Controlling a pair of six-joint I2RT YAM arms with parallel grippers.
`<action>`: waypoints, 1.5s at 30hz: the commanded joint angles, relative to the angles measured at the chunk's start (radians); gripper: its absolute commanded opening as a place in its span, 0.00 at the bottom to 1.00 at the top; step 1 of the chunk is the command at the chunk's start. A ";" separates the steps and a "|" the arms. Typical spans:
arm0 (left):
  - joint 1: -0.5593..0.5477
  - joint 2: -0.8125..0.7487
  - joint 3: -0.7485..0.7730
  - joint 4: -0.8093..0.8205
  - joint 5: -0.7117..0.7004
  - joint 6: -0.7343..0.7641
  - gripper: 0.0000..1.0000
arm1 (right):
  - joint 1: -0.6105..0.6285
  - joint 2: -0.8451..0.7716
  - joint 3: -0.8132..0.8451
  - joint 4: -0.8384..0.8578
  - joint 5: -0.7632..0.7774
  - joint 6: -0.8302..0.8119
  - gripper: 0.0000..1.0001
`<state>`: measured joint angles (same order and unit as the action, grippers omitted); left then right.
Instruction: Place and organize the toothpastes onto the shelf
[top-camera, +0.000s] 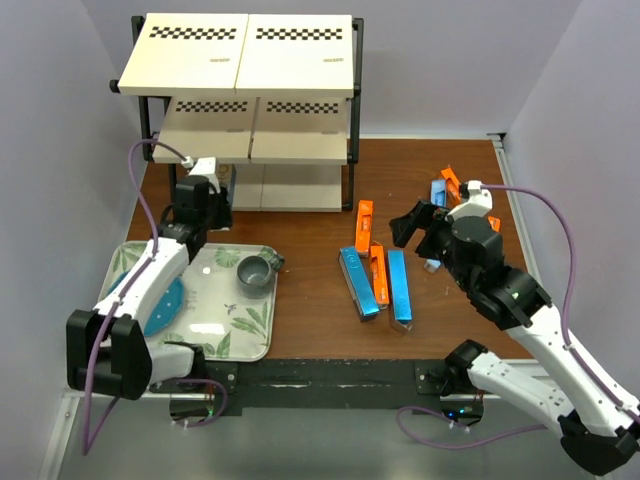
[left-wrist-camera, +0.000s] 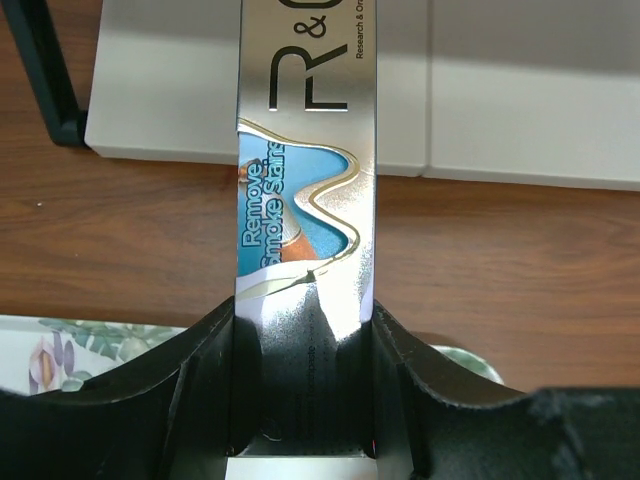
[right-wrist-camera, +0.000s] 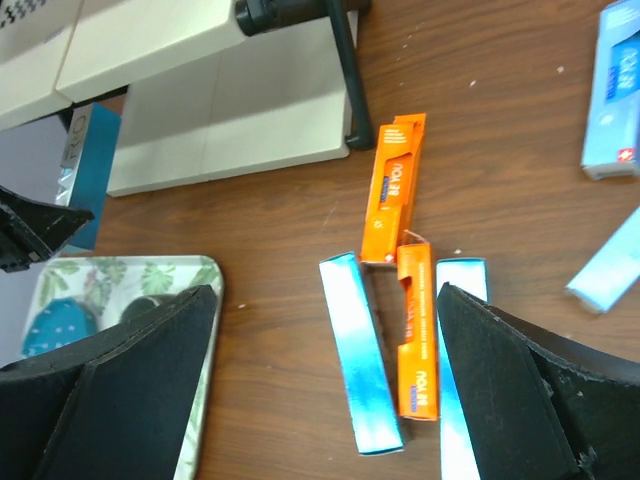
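Left tool (left-wrist-camera: 305, 330): clamped on shiny metallic silver-and-blue toothpaste box (left-wrist-camera: 305, 150) — at the three-tier black-framed shelf (top-camera: 240, 65), desk's far-left corner.
Right tool (right-wrist-camera: 322, 320): fully spread — empty.
Loose toothpaste boxes (top-camera: 399, 285): desk's right half.

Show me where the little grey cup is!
In the top view, the grey cup sits in the far right corner of the leaf-patterned tray, on the table's left side, to the right of the blue plate.
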<state>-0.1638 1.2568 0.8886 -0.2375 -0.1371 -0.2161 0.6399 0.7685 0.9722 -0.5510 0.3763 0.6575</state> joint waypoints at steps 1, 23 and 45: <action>0.090 0.035 -0.080 0.295 0.082 0.093 0.12 | -0.005 -0.035 0.028 -0.004 0.059 -0.131 0.98; 0.299 0.409 0.021 0.596 0.280 0.201 0.17 | -0.005 -0.044 -0.009 0.036 0.138 -0.206 0.99; 0.300 0.474 0.032 0.636 0.292 0.179 0.61 | -0.005 -0.046 -0.013 0.025 0.142 -0.196 0.99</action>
<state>0.1307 1.7737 0.9241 0.3019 0.1455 -0.0345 0.6384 0.7265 0.9569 -0.5529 0.4892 0.4633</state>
